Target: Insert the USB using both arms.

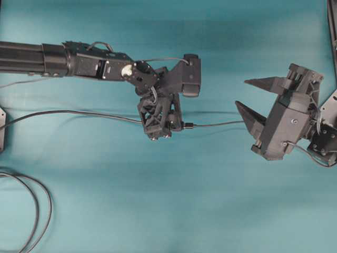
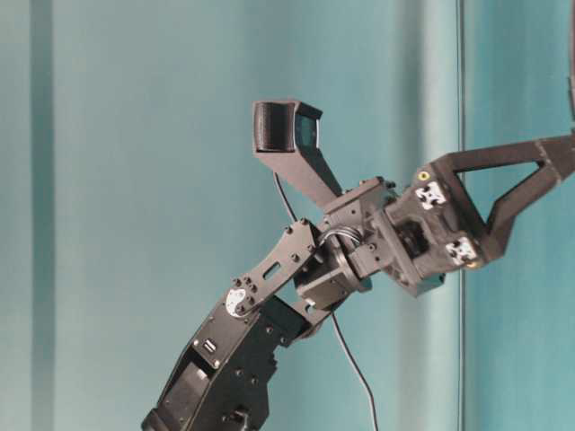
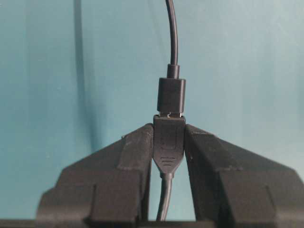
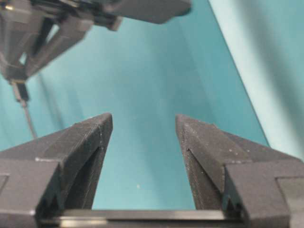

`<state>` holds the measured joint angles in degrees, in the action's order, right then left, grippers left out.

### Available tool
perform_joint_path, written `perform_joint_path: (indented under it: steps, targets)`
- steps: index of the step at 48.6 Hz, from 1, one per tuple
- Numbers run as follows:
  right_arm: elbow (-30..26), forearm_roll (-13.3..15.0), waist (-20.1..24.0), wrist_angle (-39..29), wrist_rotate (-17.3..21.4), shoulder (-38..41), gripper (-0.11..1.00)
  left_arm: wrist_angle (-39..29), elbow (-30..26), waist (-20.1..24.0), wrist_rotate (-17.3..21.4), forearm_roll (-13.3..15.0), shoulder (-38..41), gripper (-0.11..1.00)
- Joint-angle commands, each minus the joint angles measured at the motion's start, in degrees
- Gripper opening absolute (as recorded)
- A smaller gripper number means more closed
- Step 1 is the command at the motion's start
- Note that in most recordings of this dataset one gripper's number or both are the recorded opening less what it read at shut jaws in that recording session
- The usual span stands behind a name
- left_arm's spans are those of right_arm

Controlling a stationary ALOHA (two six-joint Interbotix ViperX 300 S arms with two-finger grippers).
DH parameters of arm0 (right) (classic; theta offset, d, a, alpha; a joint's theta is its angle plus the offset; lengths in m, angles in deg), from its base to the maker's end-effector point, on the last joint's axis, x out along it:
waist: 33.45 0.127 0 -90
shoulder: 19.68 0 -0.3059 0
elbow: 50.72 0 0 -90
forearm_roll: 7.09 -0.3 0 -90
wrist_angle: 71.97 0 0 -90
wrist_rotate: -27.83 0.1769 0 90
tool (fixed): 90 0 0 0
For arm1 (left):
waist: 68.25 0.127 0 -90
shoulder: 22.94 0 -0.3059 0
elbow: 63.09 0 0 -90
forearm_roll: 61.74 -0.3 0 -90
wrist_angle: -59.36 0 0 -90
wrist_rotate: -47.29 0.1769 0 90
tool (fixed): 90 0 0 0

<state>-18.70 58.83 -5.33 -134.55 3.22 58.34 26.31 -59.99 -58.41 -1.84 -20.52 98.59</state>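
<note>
My left gripper [image 1: 169, 125] is shut on the black socket end [image 3: 168, 140] of a thin cable, fingers pressed on both its sides. The USB plug [image 3: 171, 94] sits pushed into the socket's mouth. Only a sliver of its silvery tip [image 3: 169, 114] shows at the joint. In the overhead view the plug [image 1: 188, 125] sticks out to the right of the left gripper, and its thin cable [image 1: 216, 124] runs toward my right gripper [image 1: 254, 100]. The right gripper is open and empty, well apart from the plug, also in its wrist view [image 4: 142, 121].
The socket's cable [image 1: 68, 112] trails left across the teal table. A looped grey cable [image 1: 38, 211] lies at the bottom left. In the right wrist view the left gripper [image 4: 28, 47] hangs at the top left. A paler strip [image 4: 266, 57] runs along the right.
</note>
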Motion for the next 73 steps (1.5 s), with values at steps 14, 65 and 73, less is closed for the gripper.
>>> perform_joint_path:
  steps: [14, 65, 73]
  targets:
    - [-0.53, 0.18, -0.18, -0.18, 0.18, -0.70, 0.63, 0.44, -1.23, -1.05, -0.35, -0.18, -0.35, 0.18]
    - [2.90, -2.20, -5.54, 7.56, 0.35, -11.07, 0.63, 9.14, 5.10, -1.14, -0.62, -0.26, -13.62, 0.68]
    - [5.19, -2.11, -10.81, 19.07, 0.35, -14.24, 0.63, 14.59, 9.14, -1.49, -0.35, -0.26, -19.78, 0.68]
